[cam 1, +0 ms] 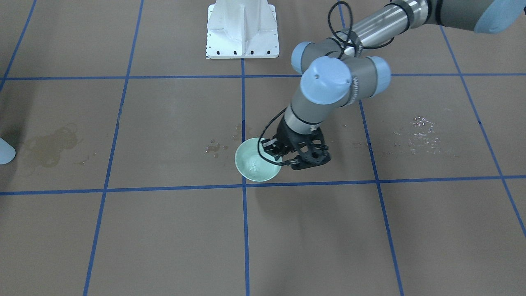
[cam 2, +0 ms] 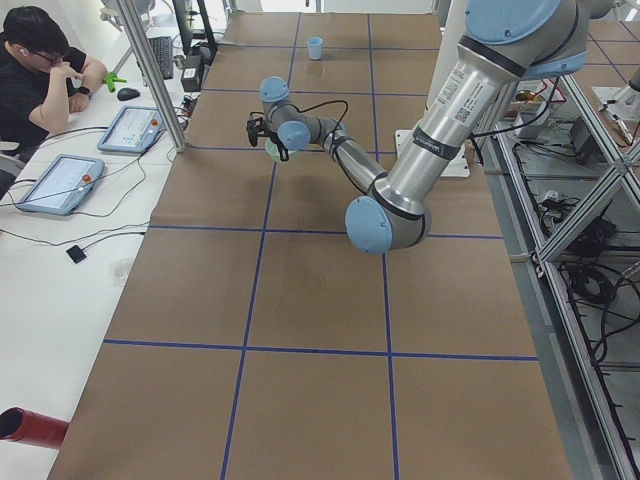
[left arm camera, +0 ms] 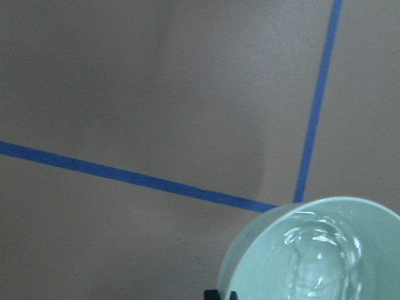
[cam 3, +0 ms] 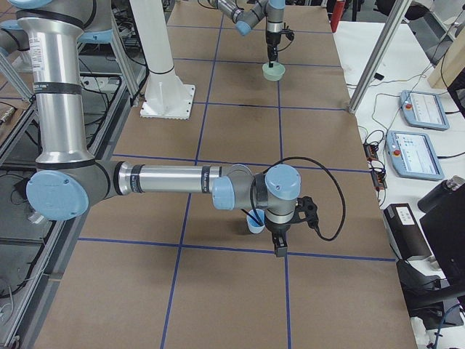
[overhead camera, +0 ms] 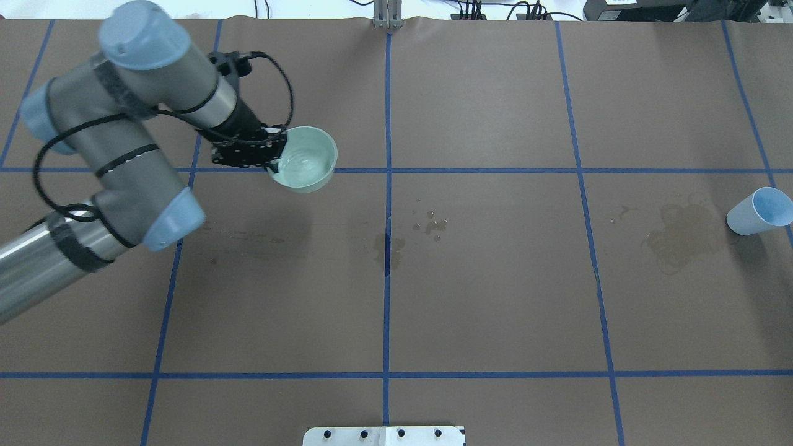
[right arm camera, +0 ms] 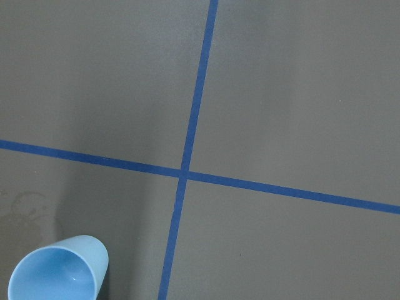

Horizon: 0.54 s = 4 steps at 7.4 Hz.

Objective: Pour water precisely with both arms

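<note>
Brown-papered bench [overhead camera: 495,297], gridded in blue tape, carries the work. The left gripper [overhead camera: 267,153] has its jaws closed on the rim of a pale green bowl [overhead camera: 308,160]. The bowl's body extends straight out from the jaws, so its free rim lies on the far side from them. The water [left arm camera: 319,253] shows as glints inside the bowl, just ahead of the jaws. The bowl hangs clear of the bench. The blue cup [overhead camera: 759,212] is well apart from these jaws, away along the bench beyond the bowl's free rim. It stands mouth up, with a damp stain [overhead camera: 678,238] beside it. The right gripper [cam 3: 280,246] hangs just beside the cup with no contact evident. It shows only in a side view, so the state of its jaws cannot be told. Judgement: the right arm [cam 3: 167,190] is much nearer the cup and the left arm [overhead camera: 124,155] holds the source. The coming move turns on closing that long gap, with the free rim as the likely pouring edge.
</note>
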Tool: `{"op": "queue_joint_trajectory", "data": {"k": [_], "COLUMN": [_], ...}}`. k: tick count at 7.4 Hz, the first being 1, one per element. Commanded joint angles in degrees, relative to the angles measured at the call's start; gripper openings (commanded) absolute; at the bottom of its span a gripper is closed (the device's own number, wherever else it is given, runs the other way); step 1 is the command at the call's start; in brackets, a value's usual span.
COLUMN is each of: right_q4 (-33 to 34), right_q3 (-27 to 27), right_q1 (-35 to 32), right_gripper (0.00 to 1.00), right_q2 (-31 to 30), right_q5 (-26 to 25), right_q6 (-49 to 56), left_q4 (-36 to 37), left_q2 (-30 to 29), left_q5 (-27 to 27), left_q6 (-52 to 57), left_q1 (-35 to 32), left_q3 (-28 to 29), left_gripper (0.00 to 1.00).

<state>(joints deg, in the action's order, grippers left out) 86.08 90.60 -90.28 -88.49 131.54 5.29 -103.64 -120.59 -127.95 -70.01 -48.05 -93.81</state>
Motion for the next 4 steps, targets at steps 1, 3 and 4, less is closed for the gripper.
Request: {"op": "queue_joint_trajectory", "data": {"k": [1,3,4], "right_q4": [-0.21,-0.21,-0.21], "right_q3": [1.07,1.68,1.78], "right_q1": [0.02,0.02,0.11], "right_gripper": [0.99,0.99,0.99], "right_q2": [-0.72,-0.54,-0.11], "right_q5": [0.12,-0.15,-0.32], "right_q6": [-0.28,-0.19,-0.10], "left_q4": [-0.24,-0.86,-0.86], "left_q2": [14.27,22.21,24.06], "left_q5": [-4.32,-4.33,-4.33], "left_q6": [12.38,21.21,21.23], "left_q1": [-5.28,-7.92,-7.94], "left_q3": [-7.33,-8.14,-8.76], "left_gripper": [0.00,0.00,0.00]}}
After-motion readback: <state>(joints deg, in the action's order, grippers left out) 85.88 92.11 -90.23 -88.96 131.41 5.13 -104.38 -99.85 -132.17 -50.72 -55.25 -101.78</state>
